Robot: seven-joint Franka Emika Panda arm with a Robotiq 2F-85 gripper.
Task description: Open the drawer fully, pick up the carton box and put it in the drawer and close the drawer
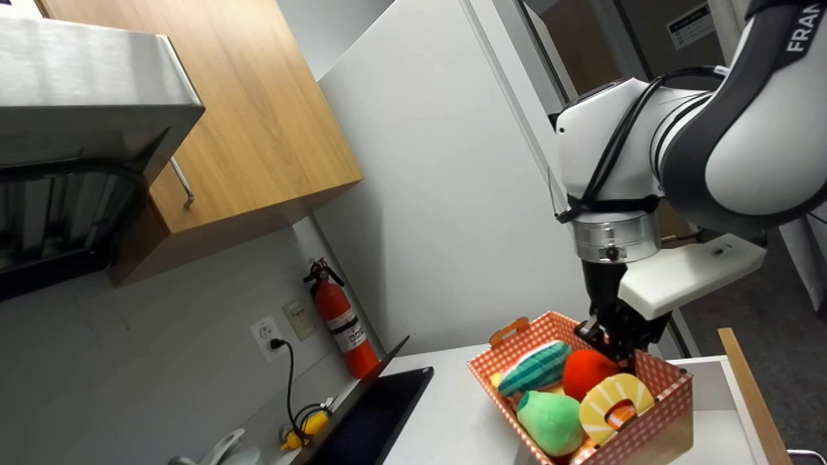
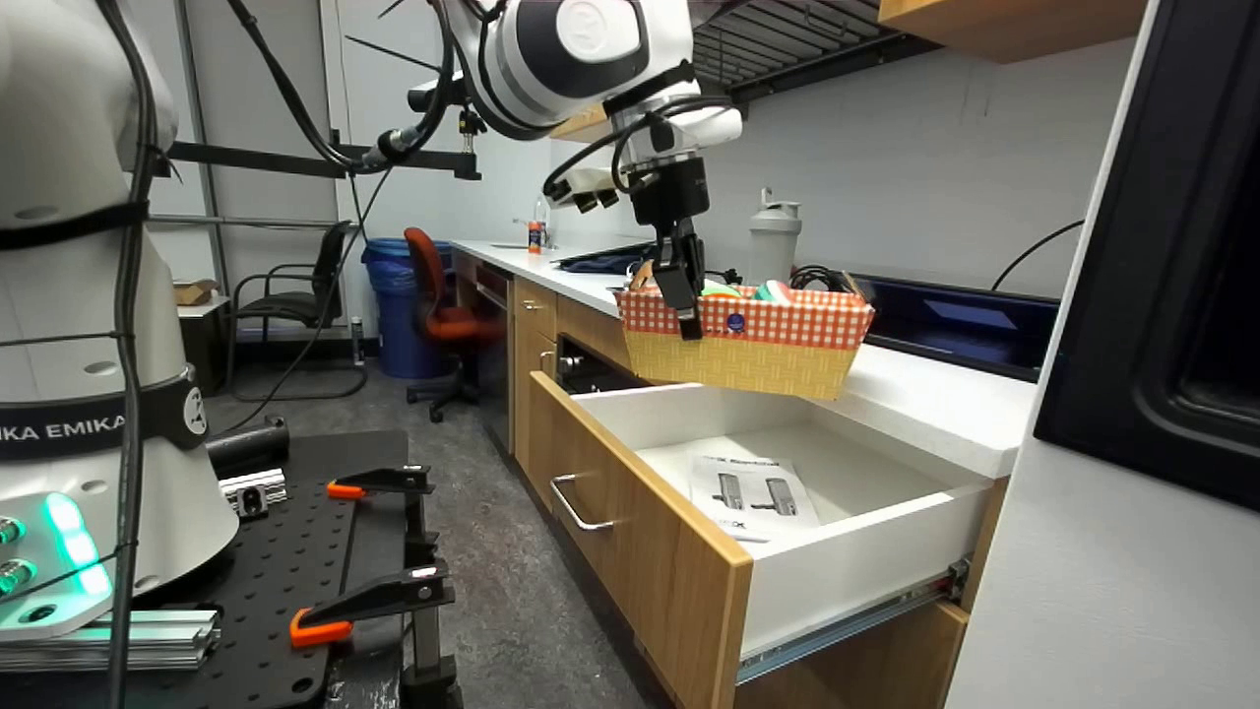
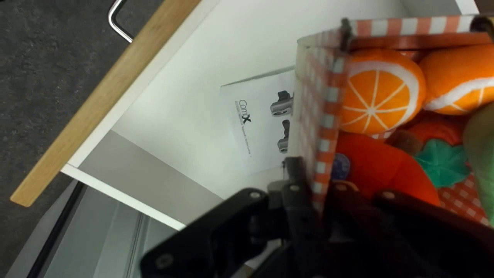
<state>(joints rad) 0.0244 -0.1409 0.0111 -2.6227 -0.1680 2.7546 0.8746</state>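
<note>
Hand (image 3: pixel 316 189) is pinched tight on the box (image 2: pixel 768 350), one checked side squeezed between the fingers (image 2: pixel 679 286). You can see one of them against the outside of it in an exterior view, and the rest of the box juts out to one side of the hand, top up. It's loaded with plush-looking fruit (image 1: pixel 549 423): a green one, a red one, a striped melon, a yellow ring, plus orange slices in the wrist view.

Box hangs over the back part of the drawer (image 2: pixel 650 561), right around the desk's front edge. Can't tell if its bottom touches the desk (image 1: pixel 446 413) or not. Drawer's pulled way out near the desk's corner: wood front, metal handle (image 2: pixel 581 507), white inside, printed leaflet (image 2: pixel 753 492) lying flat on its floor.

Desk top is white. A grey bottle (image 2: pixel 775 241) stands on it behind the box, and there's something dark (image 1: pixel 381 423) toward the wall (image 1: pixel 168 361), kinda laptop-like, but I couldn't swear to it. Red extinguisher (image 1: pixel 342 329) at the wall, wood cupboard (image 1: pixel 252 116) up higher, beside a steel hood (image 1: pixel 90 71). Toward the desk's far end there's a red chair (image 2: pixel 423 276) and a blue bin (image 2: pixel 394 325), with a black chair (image 2: pixel 290 312) well apart from the desk, all on dark grey flooring (image 2: pixel 512 551).
</note>
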